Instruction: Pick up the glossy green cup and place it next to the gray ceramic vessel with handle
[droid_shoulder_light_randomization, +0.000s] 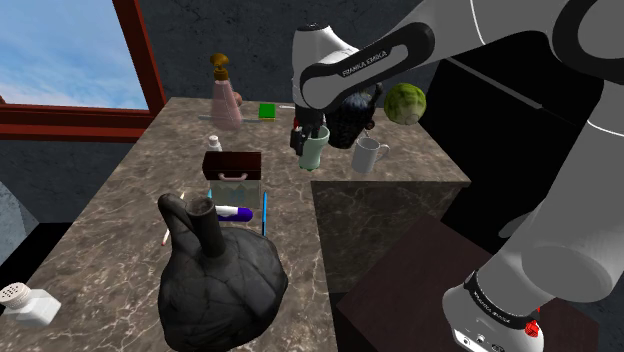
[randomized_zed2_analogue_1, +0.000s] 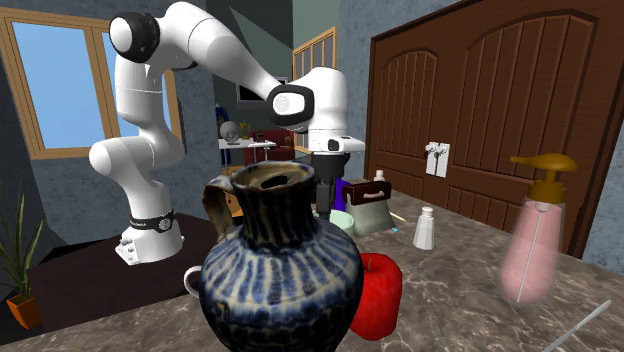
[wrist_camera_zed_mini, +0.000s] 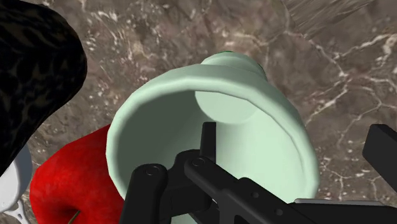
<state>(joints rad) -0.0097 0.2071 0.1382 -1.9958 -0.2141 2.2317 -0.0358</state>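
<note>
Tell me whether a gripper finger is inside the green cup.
Yes: in the wrist view one black finger reaches inside the pale green cup, while the other stands outside its wall.

The cup (wrist_camera_zed_mini: 159, 121) at the gripper (wrist_camera_zed_mini: 294, 130) is pale green, smooth and softly shiny; whether it is glazed pottery or plastic cannot be told. The gripper itself is matt black. Under it the counter (wrist_camera_zed_mini: 337, 70) looks like polished brown stone with white veins. Just beside the cup, the apple (wrist_camera_zed_mini: 63, 184) is glossy red. The jug (randomized_zed2_analogue_1: 280, 270) next to the gripper has a shiny glaze, dark blue with pale streaks. Farther from the gripper, the pump bottle (randomized_zed2_analogue_1: 535, 240) is cloudy pink plastic, and the doors (randomized_zed2_analogue_1: 480, 110) beyond it are brown wood.
</note>
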